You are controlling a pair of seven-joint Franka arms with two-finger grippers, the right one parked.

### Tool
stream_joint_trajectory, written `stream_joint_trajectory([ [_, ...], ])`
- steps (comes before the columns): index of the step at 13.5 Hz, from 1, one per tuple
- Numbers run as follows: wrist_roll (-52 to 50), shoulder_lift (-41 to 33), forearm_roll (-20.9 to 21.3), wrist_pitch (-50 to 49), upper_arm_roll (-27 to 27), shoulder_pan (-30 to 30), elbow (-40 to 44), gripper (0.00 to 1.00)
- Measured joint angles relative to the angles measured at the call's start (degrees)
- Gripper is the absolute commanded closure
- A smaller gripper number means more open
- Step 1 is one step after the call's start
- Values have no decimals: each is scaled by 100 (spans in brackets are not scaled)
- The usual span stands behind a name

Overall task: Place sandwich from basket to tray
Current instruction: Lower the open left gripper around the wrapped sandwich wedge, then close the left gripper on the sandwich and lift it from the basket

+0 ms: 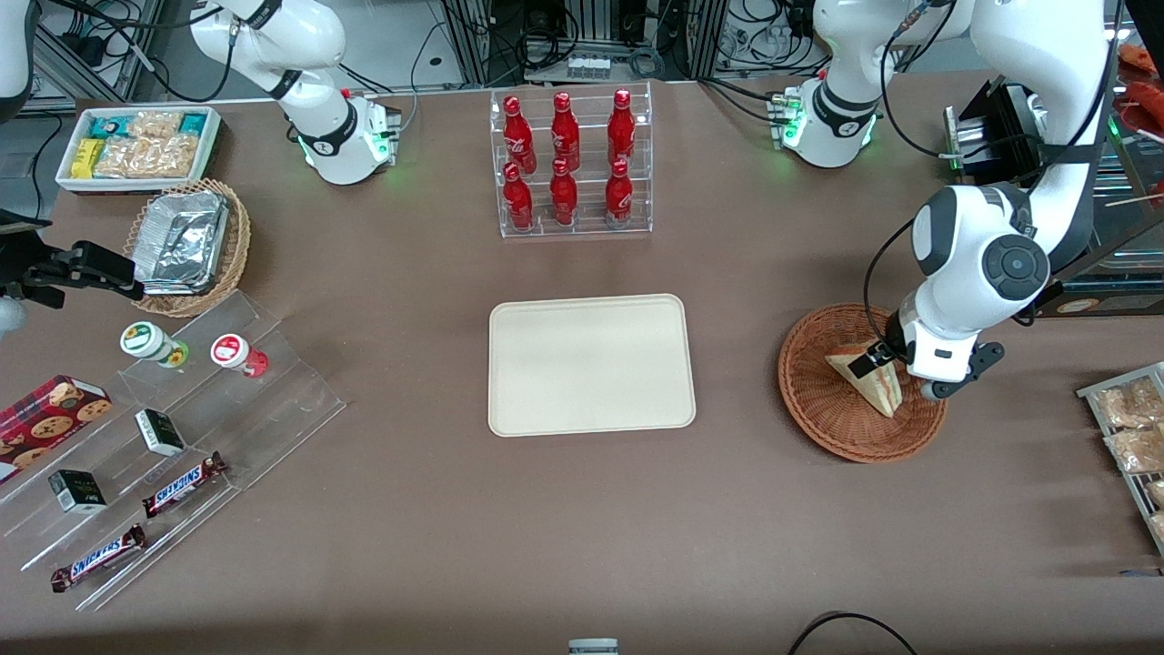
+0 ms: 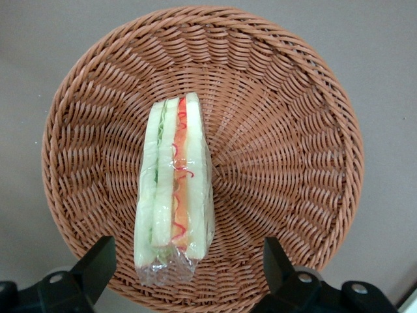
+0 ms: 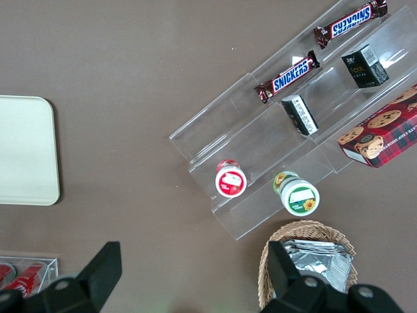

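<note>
Front view gives you the brown table (image 1: 582, 537), bare around the cream tray (image 1: 591, 364) at its middle. Toward the working arm's end sits the round wicker basket (image 1: 818, 409), well apart from the tray's edge. Your gripper (image 2: 189, 261) hangs over the basket, fingers (image 2: 98, 261) spread wide either side of the wrapped sandwich (image 2: 174, 189), which stands on edge inside, touching neither.

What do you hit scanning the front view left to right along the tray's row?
Clear stepped display rack → tray → basket → sandwich lying in the basket → claw, open, straddling the sandwich → rack of bagged snacks at the working arm's end.
</note>
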Motion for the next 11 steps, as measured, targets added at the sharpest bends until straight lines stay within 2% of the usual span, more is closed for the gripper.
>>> stream_joint_trajectory([
  [10,-22,329,0,576,52,27,-235,0],
  [11,-23,362,0,642,53,30,-270,3],
])
